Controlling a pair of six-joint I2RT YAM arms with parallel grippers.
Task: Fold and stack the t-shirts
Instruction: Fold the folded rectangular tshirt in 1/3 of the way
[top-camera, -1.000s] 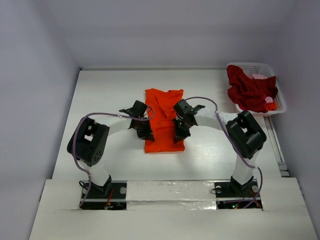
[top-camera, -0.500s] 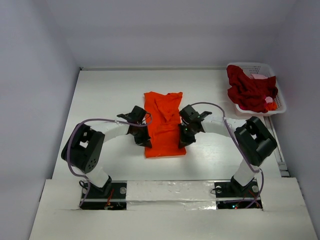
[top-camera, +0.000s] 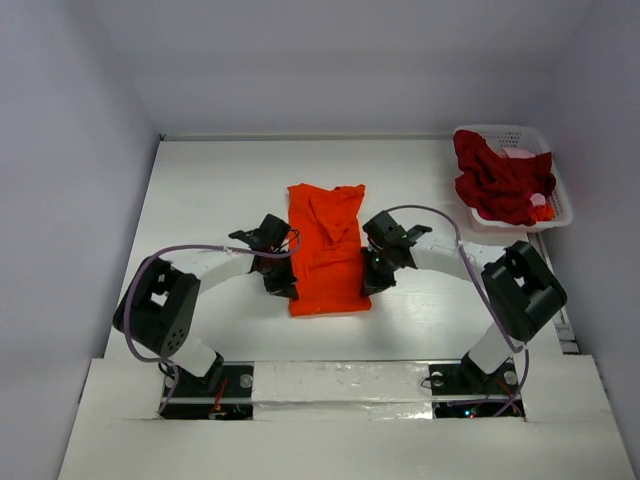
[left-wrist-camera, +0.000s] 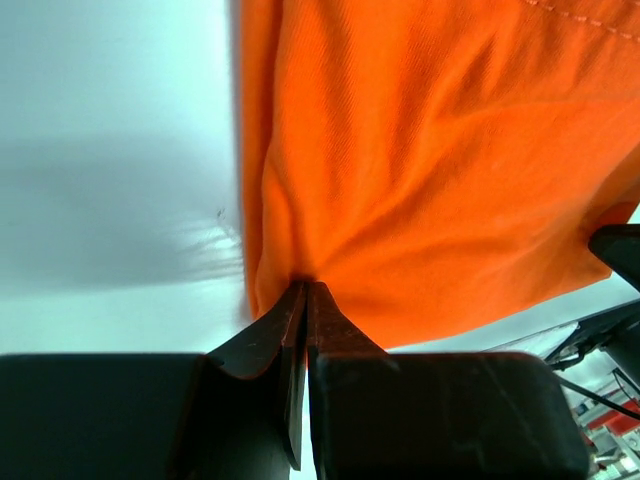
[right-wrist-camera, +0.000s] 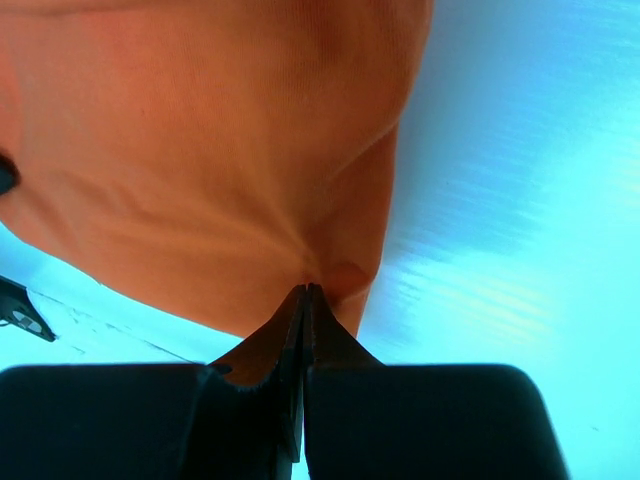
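A bright orange-red t-shirt (top-camera: 326, 250) lies folded into a long strip at the table's middle. My left gripper (top-camera: 284, 290) is shut on its left edge near the lower corner; in the left wrist view the cloth (left-wrist-camera: 420, 170) puckers at the closed tips (left-wrist-camera: 304, 287). My right gripper (top-camera: 368, 286) is shut on the right edge, and the right wrist view shows the fabric (right-wrist-camera: 220, 160) pinched at the tips (right-wrist-camera: 306, 290). A dark crimson t-shirt (top-camera: 500, 183) lies heaped in the basket with a bit of pink cloth (top-camera: 520, 153) behind it.
A white lattice basket (top-camera: 553, 195) sits at the table's far right edge. A metal rail (top-camera: 550, 290) runs along the right side. White walls close in the back and sides.
Both grippers have slid toward the near edge along the shirt's sides, still shut on the cloth. The shirt's lower end has shifted slightly toward me and both arms' elbows have swung outward.
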